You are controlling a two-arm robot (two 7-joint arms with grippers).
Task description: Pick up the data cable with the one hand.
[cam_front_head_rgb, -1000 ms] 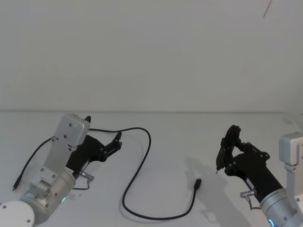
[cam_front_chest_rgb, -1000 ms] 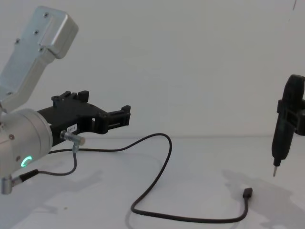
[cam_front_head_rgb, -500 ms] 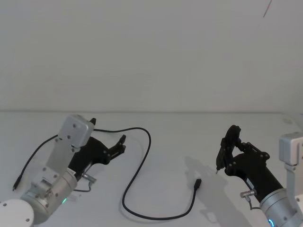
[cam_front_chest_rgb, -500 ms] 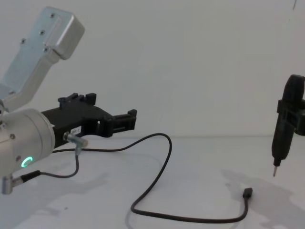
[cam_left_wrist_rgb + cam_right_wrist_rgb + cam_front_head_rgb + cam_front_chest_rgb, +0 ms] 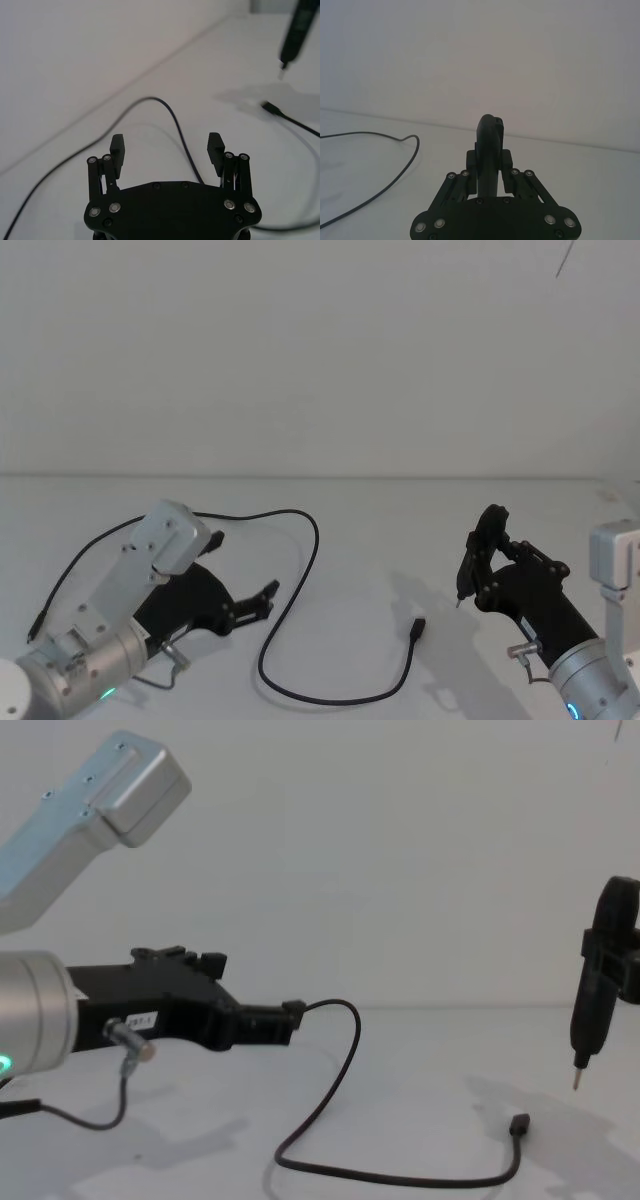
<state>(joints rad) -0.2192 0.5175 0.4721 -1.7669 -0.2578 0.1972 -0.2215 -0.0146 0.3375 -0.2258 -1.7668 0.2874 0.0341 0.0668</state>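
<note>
Presently our left gripper point(image 5: 263, 600) has its jaws spread wide and holds nothing. It points right at the middle run of the data cable point(image 5: 317, 540), just beside it. That cable snakes over the white table point(image 5: 400, 530) from the far left to its plug point(image 5: 418, 628), nearer the right. Farther right, our right gripper point(image 5: 487, 540) is clamped on a black pen-like tool point(image 5: 466, 575), clear of the table.

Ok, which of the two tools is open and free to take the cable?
The left tool, near the data cable's bend, with jaws spread and holding nothing. The right tool is shut on a black pen.
</note>
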